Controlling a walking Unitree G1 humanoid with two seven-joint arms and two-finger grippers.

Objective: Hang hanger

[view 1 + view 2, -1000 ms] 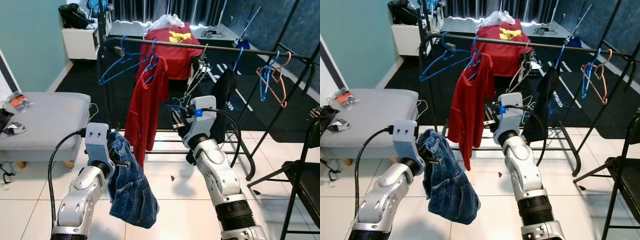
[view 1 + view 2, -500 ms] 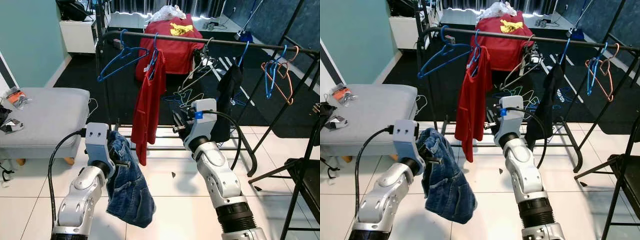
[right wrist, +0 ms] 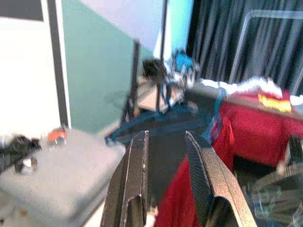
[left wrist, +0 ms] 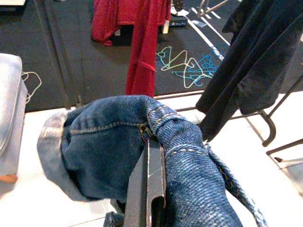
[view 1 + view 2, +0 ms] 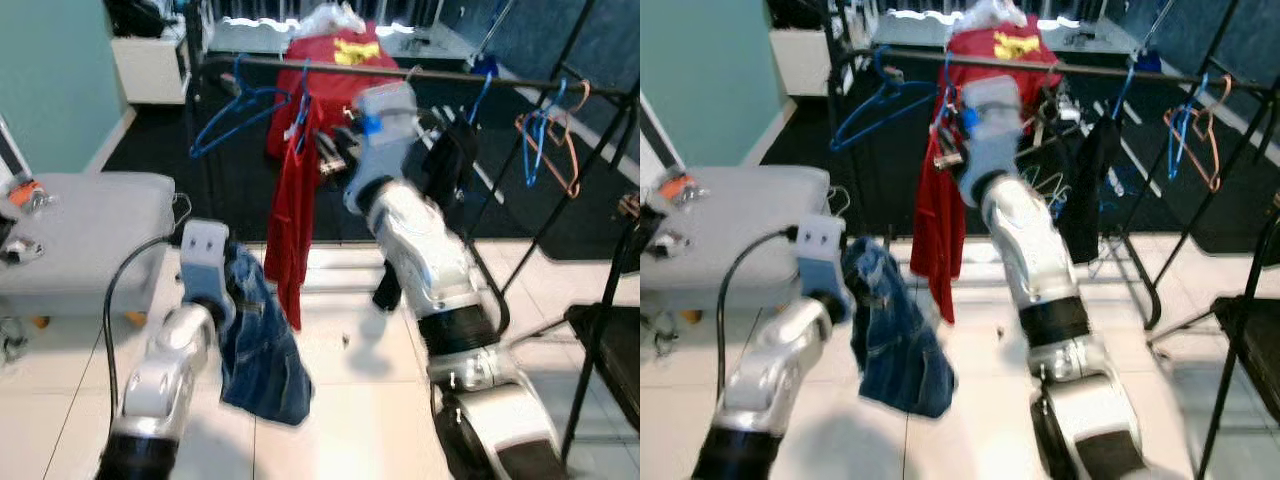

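A black clothes rack (image 5: pixel 420 75) spanned the room at twelve o'clock, with a grey bench (image 5: pixel 85 225) at nine o'clock. From the rail hung a red shirt (image 5: pixel 290 220) on a blue hanger, an empty blue hanger (image 5: pixel 235 115) just beside it toward eleven o'clock, a dark garment (image 5: pixel 450 165) at one o'clock, and blue and orange hangers (image 5: pixel 545 150) at two o'clock. The right gripper (image 3: pixel 165 156) was raised near the rail beside the red shirt, its fingers (image 3: pixel 137 165) spread and holding nothing. The left gripper (image 4: pixel 150 161), low at seven o'clock, had its fingers pressed together, pinching blue jeans (image 5: pixel 260 340) that drooped below it.
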